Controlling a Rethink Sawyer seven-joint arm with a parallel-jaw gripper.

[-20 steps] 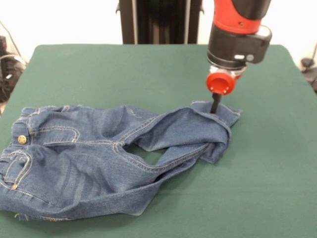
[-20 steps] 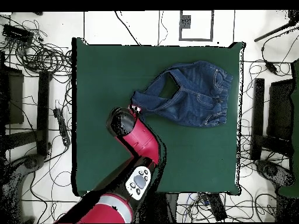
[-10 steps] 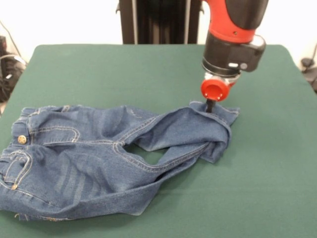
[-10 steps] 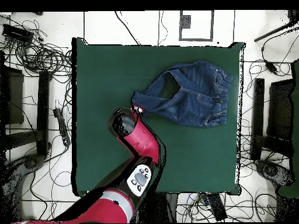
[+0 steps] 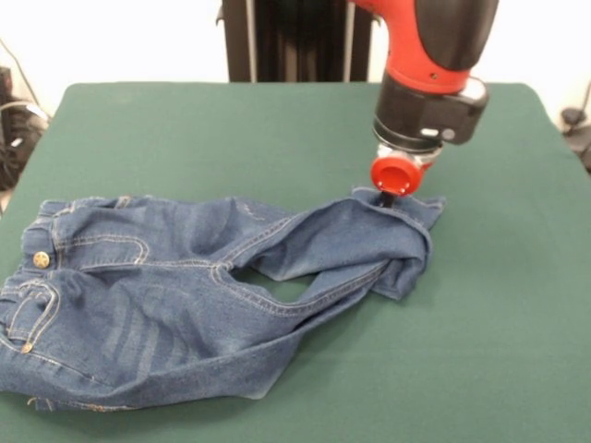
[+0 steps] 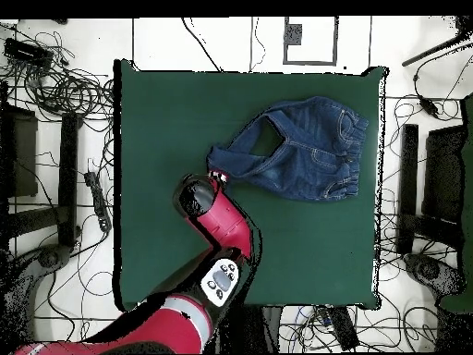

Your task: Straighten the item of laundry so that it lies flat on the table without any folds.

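The item of laundry (image 5: 185,286), a small pair of blue jeans, lies on the left half of the green table (image 5: 231,129), waistband and brass button (image 5: 41,259) at the left edge. One leg stretches right and is folded over near its end. My gripper (image 5: 391,196) stands upright at that leg's far cuff (image 5: 411,208), below a red round cap, shut on the cuff's edge; its tips are mostly hidden by cap and cloth. In the overhead view the jeans (image 6: 305,153) lie at the upper right and the gripper (image 6: 216,176) meets their left tip.
The table (image 6: 166,111) extends well beyond the jeans at the leg end. Cables, stands and other gear lie on the floor around the table (image 6: 65,92). A black pedestal column (image 5: 295,41) rises behind the far edge.
The arm has shifted slightly left and toward the far side, and the leg cuff has followed it by a small amount. The rest of the jeans has stayed put.
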